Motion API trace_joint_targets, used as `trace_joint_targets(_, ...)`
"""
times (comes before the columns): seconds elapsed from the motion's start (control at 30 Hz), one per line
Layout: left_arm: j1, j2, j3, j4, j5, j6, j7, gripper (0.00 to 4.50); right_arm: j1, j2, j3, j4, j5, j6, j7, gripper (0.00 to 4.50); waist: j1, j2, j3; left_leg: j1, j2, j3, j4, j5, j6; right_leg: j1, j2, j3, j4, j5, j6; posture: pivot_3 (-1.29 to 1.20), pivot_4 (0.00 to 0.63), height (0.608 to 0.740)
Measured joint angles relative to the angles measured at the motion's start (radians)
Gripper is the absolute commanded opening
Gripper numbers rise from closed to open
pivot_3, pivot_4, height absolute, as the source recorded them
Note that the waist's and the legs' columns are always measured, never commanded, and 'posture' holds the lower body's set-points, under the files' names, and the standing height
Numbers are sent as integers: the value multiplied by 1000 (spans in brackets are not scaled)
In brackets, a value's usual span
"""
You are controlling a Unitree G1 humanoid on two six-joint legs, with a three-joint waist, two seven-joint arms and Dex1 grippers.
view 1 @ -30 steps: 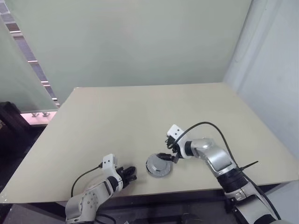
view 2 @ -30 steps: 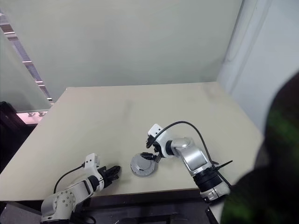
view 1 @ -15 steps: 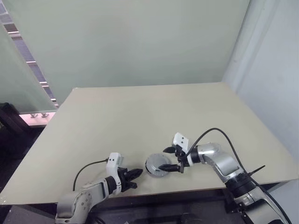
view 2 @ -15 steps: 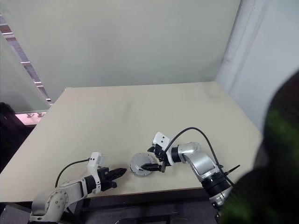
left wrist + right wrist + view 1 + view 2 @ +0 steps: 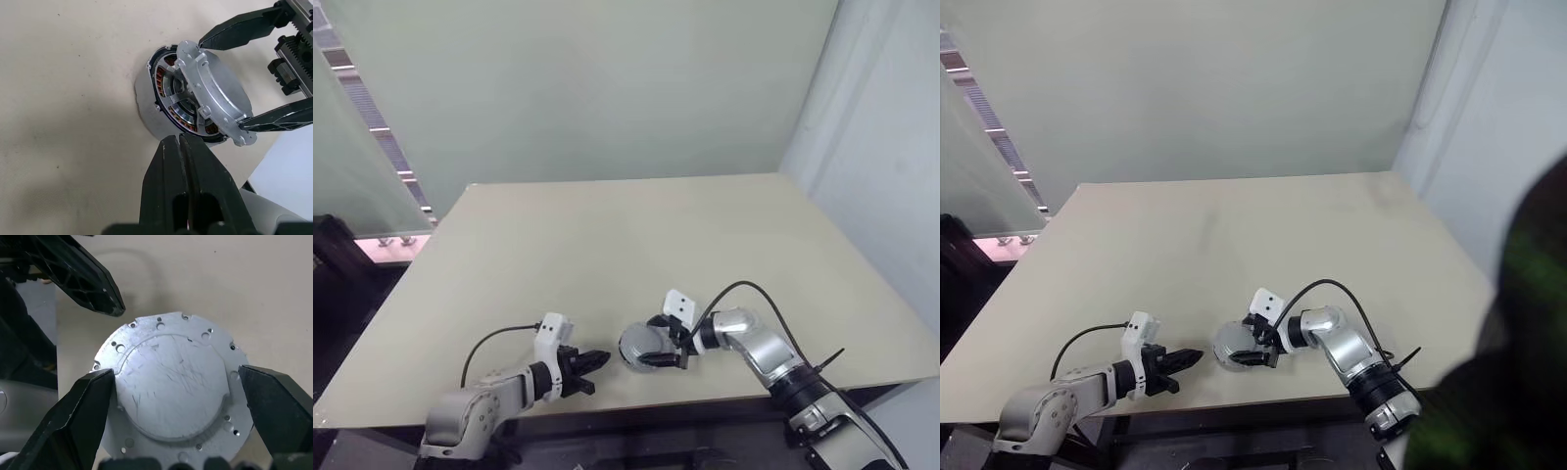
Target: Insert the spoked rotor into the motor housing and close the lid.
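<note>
The motor housing (image 5: 146,105) stands on the table near its front edge, with copper windings showing inside its rim. The spoked rotor (image 5: 178,88) sits within it. The lid (image 5: 171,391), a silvery-grey disc with small holes round its rim, leans tilted over the housing's mouth, one side raised. My right gripper (image 5: 221,84) straddles the lid, a black finger pressed against each side of its rim. My left gripper (image 5: 180,139) is shut and empty, pointing at the housing's wall a short way off. From the head, the housing (image 5: 641,345) lies between both hands.
The beige table (image 5: 607,245) stretches bare behind the housing, and its front edge runs just below both grippers. A pale wall closes the back, and a glass panel (image 5: 352,147) stands at the far left.
My right gripper has come down from above the housing and its fingers have spread apart to straddle the lid's rim. My left hand has risen slightly and rolled, still shut.
</note>
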Motion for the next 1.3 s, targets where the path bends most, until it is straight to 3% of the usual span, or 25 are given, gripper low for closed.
trace_joint_targets(0.03,0,2,0,0,2,0,0,0,0,1,0,0,0,0,-1,3238,0,0,0,0,0,0,0,0,0,0,0,0,0,0,0,0,0,740)
trace_joint_targets(0.07,-1,3,0,0,6,0,0,0,0,3,-1,1,0,6,-3,3209,0,0,0,0,0,0,0,0,0,0,0,0,0,0,0,0,0,740)
trace_joint_targets(0.4,-17,4,-6,0,14,3,0,0,-19,36,-23,-41,7,191,-46,3209,0,0,0,1,0,0,1,0,0,1,0,0,1,0,0,0,0,740)
trace_joint_targets(0.87,-10,5,-5,0,25,1,-9,0,-51,48,92,-173,-84,409,-156,3209,0,0,0,1,0,0,1,0,0,1,0,1,1,0,0,0,0,740)
trace_joint_targets(1.3,4,25,10,1,30,-11,-8,0,-77,53,131,-198,-90,495,-189,3209,0,1,-1,3,0,1,2,0,0,2,0,0,1,0,0,0,0,740)
